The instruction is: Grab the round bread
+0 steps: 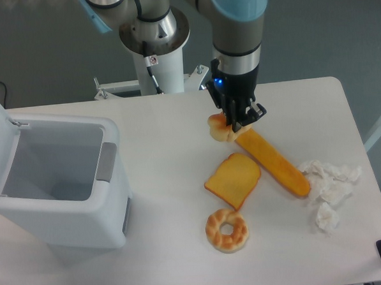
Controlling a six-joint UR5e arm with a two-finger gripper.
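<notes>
The round bread (219, 129) is a small golden bun with pale folds, held up off the table, just left of the long loaf's far end. My gripper (235, 123) is shut on the bun, gripping it from above, and its fingers cover the bun's right side. The arm's grey and blue wrist rises straight up behind it.
A long baguette-like loaf (272, 162) lies diagonally right of the gripper. A square toast slice (233, 179) and a ring-shaped bread (227, 229) lie nearer the front. Crumpled white paper (327, 186) sits at the right. An open white bin (55, 181) stands at the left.
</notes>
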